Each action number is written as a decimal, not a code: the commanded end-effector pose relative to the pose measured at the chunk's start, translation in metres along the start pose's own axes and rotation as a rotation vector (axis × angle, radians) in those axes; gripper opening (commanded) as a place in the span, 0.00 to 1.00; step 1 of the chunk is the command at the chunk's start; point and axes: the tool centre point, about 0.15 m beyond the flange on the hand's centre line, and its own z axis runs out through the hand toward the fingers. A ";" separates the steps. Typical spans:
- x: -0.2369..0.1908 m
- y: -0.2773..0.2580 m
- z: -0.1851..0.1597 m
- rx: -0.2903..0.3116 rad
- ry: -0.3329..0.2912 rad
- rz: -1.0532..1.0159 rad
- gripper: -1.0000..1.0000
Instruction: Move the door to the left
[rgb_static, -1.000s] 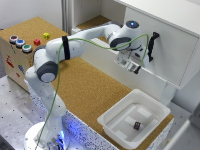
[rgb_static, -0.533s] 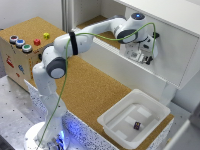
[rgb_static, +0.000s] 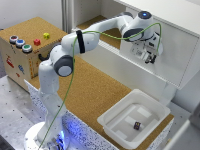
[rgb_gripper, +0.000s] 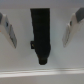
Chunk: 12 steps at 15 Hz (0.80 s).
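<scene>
- My two-fingered gripper (rgb_gripper: 42, 31) has its jaws spread apart, one pale finger (rgb_gripper: 10, 29) showing on each side of the short black vertical bar handle (rgb_gripper: 41, 36), with clear gaps on both sides; nothing is clamped.
- In the exterior view the gripper (rgb_static: 149, 54) sits right up against the face of the large flat white cabinet door (rgb_static: 150, 67), but I cannot tell whether the fingertips touch the panel.
- The door panel stands upright at the back of the cork-topped counter (rgb_static: 95, 95), toward the exterior view's right, with the handle hidden behind my hand in that view.
- My worry from here: if I close off-centre, one pad would meet the bar first and nudge it sideways, giving a skewed grip that slips once I pull left.
- A shallow bite on the bar could also pop off, since the smooth handle offers little for the pads to hold.
- Pushing too far forward would jam the fingertips into the panel.
- The green cable (rgb_static: 75, 65) looping along the arm might snag during a long sideways sweep.
- The door looks plain, matte white, and far wider than my gripper.
- The white rectangular plastic tub (rgb_static: 134, 120) sits on the counter below, well apart from the gripper.
</scene>
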 end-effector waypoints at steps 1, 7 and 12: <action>0.033 -0.004 0.000 0.070 -0.071 0.034 1.00; 0.045 0.005 0.004 0.056 -0.010 0.082 0.00; 0.045 -0.009 0.003 0.032 -0.029 0.005 0.00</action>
